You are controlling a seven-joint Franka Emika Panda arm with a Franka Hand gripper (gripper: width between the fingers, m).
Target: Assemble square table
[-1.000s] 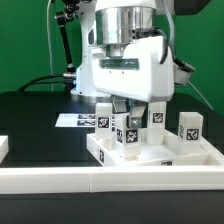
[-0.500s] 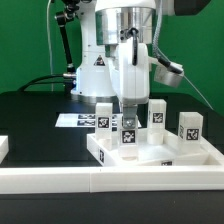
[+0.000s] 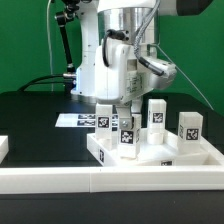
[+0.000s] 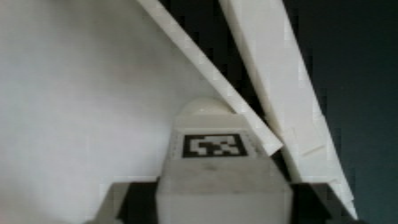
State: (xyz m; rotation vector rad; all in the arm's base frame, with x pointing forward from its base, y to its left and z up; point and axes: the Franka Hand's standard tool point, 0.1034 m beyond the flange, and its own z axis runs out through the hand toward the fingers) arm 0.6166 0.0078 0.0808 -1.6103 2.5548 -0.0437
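Gripper (image 3: 126, 118) is closed narrow on a short white leg (image 3: 128, 134), held upright on the square tabletop (image 3: 158, 157) lying against the front rail (image 3: 110, 181). Leg looks light, rigid, smooth plastic, possibly slippery. Best held on its flat tagged sides near the top.

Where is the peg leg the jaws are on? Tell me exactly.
In the exterior view the held leg stands upright on the square table top, at its front-left corner, under the gripper, with another leg close on the exterior view's left.
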